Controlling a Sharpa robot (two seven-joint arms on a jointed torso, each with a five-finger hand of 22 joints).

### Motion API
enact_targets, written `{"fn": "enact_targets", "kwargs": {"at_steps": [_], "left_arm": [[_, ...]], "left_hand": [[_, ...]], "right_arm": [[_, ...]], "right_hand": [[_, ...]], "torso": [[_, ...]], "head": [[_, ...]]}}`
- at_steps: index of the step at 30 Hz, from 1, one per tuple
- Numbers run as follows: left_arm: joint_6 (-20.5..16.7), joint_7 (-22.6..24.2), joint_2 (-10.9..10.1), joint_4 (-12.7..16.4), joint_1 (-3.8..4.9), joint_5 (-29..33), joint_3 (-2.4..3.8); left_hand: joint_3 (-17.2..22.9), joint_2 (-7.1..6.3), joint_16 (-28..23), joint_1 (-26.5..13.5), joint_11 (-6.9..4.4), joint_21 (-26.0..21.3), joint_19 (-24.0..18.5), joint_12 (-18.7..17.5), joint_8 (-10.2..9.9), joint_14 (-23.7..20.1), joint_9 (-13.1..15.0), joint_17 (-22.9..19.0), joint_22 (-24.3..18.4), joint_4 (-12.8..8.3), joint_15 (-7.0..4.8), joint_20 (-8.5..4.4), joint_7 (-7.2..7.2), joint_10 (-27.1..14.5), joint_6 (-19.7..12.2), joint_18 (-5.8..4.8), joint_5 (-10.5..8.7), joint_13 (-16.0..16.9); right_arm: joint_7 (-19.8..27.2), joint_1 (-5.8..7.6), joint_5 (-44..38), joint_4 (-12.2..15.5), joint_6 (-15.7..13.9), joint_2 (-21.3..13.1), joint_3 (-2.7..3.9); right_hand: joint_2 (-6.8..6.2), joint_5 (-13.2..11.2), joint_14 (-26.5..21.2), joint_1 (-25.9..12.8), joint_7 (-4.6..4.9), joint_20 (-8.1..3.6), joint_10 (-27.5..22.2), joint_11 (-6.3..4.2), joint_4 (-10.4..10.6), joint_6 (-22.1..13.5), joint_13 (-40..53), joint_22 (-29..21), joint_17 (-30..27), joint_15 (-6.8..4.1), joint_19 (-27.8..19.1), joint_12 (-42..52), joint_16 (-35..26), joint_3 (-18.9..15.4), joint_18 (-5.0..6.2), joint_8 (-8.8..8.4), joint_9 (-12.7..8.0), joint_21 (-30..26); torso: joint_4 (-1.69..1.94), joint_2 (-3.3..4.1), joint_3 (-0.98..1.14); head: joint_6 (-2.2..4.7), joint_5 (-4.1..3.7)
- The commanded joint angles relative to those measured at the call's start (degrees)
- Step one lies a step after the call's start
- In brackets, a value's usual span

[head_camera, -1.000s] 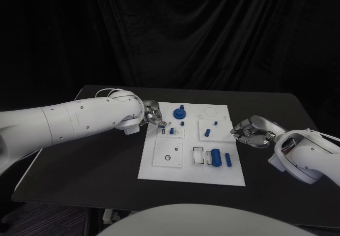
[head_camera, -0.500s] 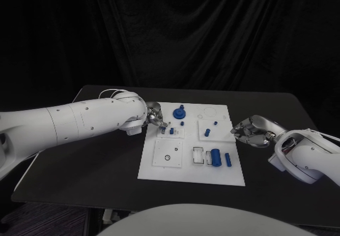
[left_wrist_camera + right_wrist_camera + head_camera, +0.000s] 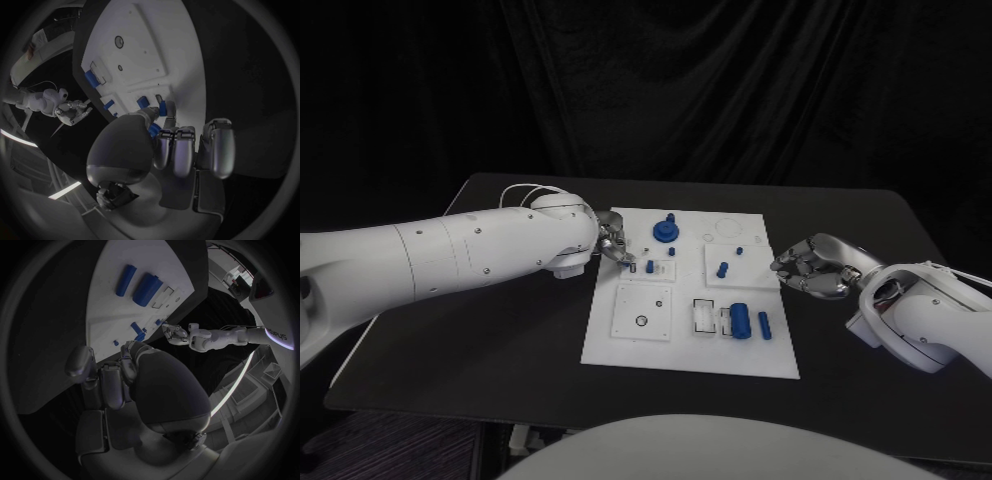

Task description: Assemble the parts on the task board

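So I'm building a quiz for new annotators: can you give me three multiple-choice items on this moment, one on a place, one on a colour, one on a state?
1. Where is the left hand?
A. at the task board's far left edge
B. off the table
C. at the board's near right corner

2. What colour is the task board?
A. blue
B. white
C. black

3. How is the right hand?
A. gripping a large blue cylinder
B. pressed flat on the board
C. fingers curled, holding nothing visible

Answers: 1 A, the head view shows it there beside small blue parts. 2 B, a white plate on the black table. 3 C, it sits right of the board, fingers curled in.
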Motion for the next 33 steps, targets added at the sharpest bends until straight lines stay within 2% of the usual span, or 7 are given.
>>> {"fn": "enact_targets", "kwargs": {"at_steps": [1, 13, 19, 27, 33], "left_arm": [[-0.9, 0.6, 0.0, 0.2, -0.34, -1.9, 0.05], [-2.6, 2.0, -0.2, 0.6, -0.93, -2.0, 0.05], [-2.6, 2.2, -0.2, 0.6, -0.98, -2.0, 0.05], [-2.4, 2.1, -0.1, 0.5, -1.10, -2.0, 0.05], [-1.6, 1.7, 0.1, 0.5, -1.19, -2.0, 0.05]], "left_hand": [[1.6, 0.01, 0.2, -0.5, -0.30, 0.4, 2.1, 0.0, 0.2, 5.9, -0.1, 15.1, 12.0, -1.5, -0.44, -0.47, -0.58, 6.0, 0.7, 0.52, 0.11, 15.1], [1.8, 0.19, 0.2, -0.7, -0.34, 0.2, 2.0, 0.0, 0.2, 5.9, -0.1, 15.1, 12.0, -1.6, -0.47, -0.50, -0.61, 6.0, 0.7, 0.56, 0.40, 15.1], [1.9, 0.23, 0.2, -0.9, -0.34, 0.0, 1.9, 0.0, 0.2, 5.9, -0.1, 15.1, 11.9, -1.7, -0.48, -0.52, -0.61, 6.0, 0.7, 0.60, 0.51, 15.1], [1.9, 0.32, 0.2, -1.1, -0.34, -0.2, 1.9, 0.0, 0.2, 5.9, -0.1, 15.1, 11.8, -1.7, -0.48, -0.53, -0.63, 6.0, 0.9, 0.64, 0.58, 15.1], [2.0, 0.37, 0.2, -1.2, -0.36, -0.3, 1.8, 0.0, 0.3, 5.9, 0.0, 15.1, 11.8, -1.7, -0.49, -0.54, -0.65, 6.0, 1.0, 0.65, 0.58, 15.1]], "right_arm": [[-0.5, -0.03, -0.1, 0.0, -0.8, 0.0, 0.03], [-0.7, -0.03, -0.1, -0.1, -0.8, -0.2, 0.03], [-0.8, -0.03, -0.1, -0.3, -0.9, -0.2, 0.03], [-0.8, -0.03, -0.1, -0.6, -0.8, -0.1, 0.03], [-0.9, -0.03, -0.1, -0.7, -0.7, -0.1, 0.03]], "right_hand": [[-0.12, 0.3, -0.3, 0.0, 0.29, 0.11, -0.2, 0.09, -0.1, 0.1, 0.0, 7.4, 3.9, 0.13, -0.4, -0.3, -0.2, 0.3, 0.77, -0.11, -0.1, -0.2], [-0.13, 0.5, -0.3, 0.0, 0.30, 0.13, -0.2, 0.11, -0.1, 0.1, 0.1, 7.4, 3.9, 0.15, -0.4, -0.3, -0.2, 0.4, 0.76, -0.10, -0.1, -0.2], [-0.15, 0.5, -0.2, -0.1, 0.31, 0.14, -0.1, 0.11, -0.1, 0.1, 0.1, 7.4, 4.0, 0.16, -0.4, -0.2, -0.2, 0.4, 0.78, -0.10, -0.1, -0.3], [-0.15, 0.5, -0.2, -0.1, 0.31, 0.14, -0.1, 0.11, -0.1, 0.1, 0.1, 7.4, 4.0, 0.16, -0.4, -0.2, -0.2, 0.4, 0.78, -0.10, -0.1, -0.3], [-0.15, 0.5, -0.2, -0.1, 0.31, 0.14, -0.1, 0.11, -0.1, 0.1, 0.1, 7.4, 4.0, 0.16, -0.4, -0.2, -0.2, 0.4, 0.78, -0.10, -0.1, -0.3]], "torso": [[0.11, -0.04, -0.04], [0.00, -0.11, 0.02], [-0.06, -0.05, -0.02], [0.09, 0.00, -0.05], [0.15, 0.00, -0.05]], "head": [[-0.01, -0.20], [-0.01, -0.47], [-0.01, -0.12], [-0.01, -0.45], [-0.01, -0.43]]}}
